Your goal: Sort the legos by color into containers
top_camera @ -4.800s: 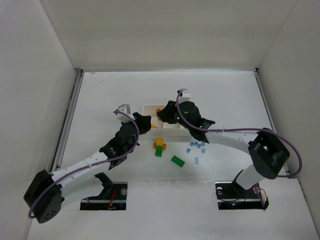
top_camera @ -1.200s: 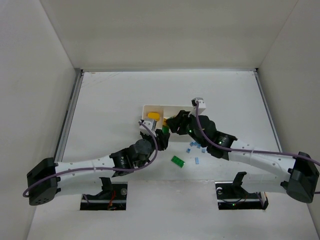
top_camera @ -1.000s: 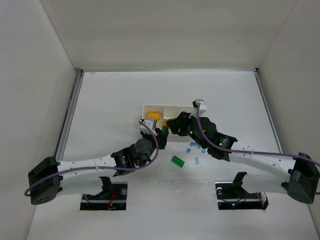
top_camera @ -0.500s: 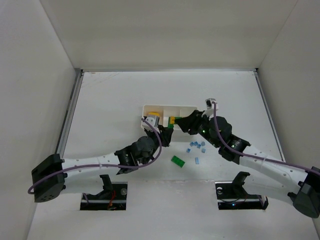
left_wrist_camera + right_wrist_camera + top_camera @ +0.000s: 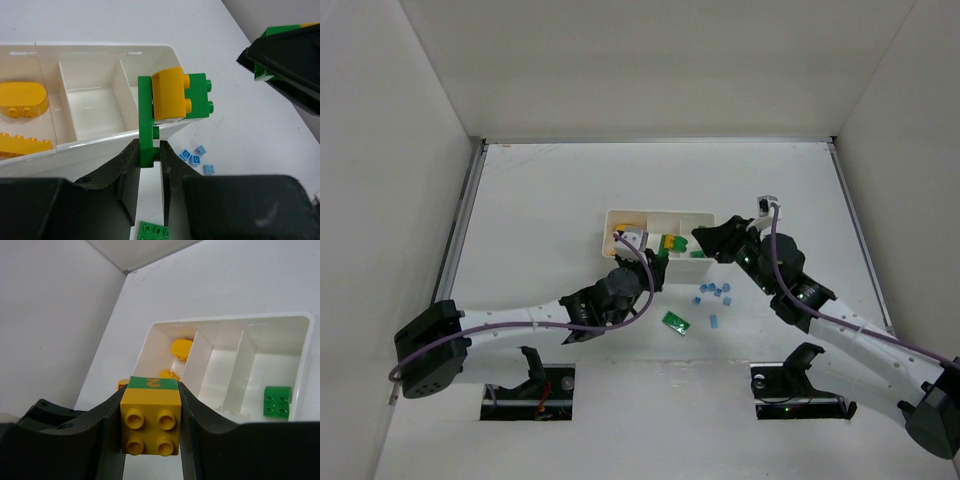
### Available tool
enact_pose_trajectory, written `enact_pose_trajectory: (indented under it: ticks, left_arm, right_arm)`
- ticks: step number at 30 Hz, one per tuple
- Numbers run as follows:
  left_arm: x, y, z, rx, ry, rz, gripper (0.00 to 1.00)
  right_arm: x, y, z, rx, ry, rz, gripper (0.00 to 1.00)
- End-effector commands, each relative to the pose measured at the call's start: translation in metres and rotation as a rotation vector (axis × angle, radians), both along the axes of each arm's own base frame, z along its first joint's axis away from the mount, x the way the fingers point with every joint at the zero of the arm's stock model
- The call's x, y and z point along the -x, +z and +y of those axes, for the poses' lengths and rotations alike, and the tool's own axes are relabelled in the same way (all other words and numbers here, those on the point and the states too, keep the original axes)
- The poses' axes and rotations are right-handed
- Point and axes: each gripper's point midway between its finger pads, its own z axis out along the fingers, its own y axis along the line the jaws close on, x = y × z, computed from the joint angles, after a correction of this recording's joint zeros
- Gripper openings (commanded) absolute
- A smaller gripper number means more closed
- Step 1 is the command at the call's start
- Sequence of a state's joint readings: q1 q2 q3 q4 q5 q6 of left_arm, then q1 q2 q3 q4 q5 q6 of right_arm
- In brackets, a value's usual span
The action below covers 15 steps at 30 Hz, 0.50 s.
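Top view: white tray (image 5: 660, 213) mid-tabletop (image 5: 540, 200). Left claw (image 5: 660, 258) and right claw (image 5: 700, 240) meet at its near edge, each carrying bricks. Light blue legos (image 5: 713, 292) and a loose green plate (image 5: 675, 320) lie near, on the arms' side.

Left wrist: left claw (image 5: 150, 152) pinched shut on an upright green plate (image 5: 145, 110), held up close to the tray. A yellow brick (image 5: 167, 95) and a green brick (image 5: 197, 100) are studded to it. Mixed colours, so best pulled apart before any release.

Right wrist: right claw (image 5: 150, 420) part-closed, gripping a yellow block (image 5: 151, 425) capped with a green tile (image 5: 150, 382). Tray beyond: yellow pieces (image 5: 181, 347) in the left compartment, lone green cube (image 5: 277, 401) in the right. Split the cap off first, then drop by colour.
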<state>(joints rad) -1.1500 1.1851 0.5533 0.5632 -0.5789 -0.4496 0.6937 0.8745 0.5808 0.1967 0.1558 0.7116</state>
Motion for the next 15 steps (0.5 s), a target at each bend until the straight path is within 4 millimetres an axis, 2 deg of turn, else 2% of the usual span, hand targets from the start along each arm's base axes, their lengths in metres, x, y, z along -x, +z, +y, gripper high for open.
enact_pose_trajectory:
  ticks: [1,11,13,15]
  left_arm:
    - [-0.006,0.037,-0.009,0.084,0.004,-0.051,0.12]
    - [-0.002,0.041,0.000,0.091,0.005,-0.059,0.12]
    - [0.005,0.032,0.003,0.076,-0.011,-0.042,0.13]
    - [0.022,0.016,0.004,0.034,-0.058,-0.012,0.13]
  right_arm:
    - [-0.001,0.014,-0.001,-0.035,0.003,-0.053,0.27]
    - [-0.001,0.004,-0.002,-0.005,-0.002,-0.038,0.27]
    - [0.000,-0.003,-0.005,0.018,-0.011,-0.027,0.27]
    - [-0.001,-0.009,-0.009,0.038,-0.027,-0.016,0.27]
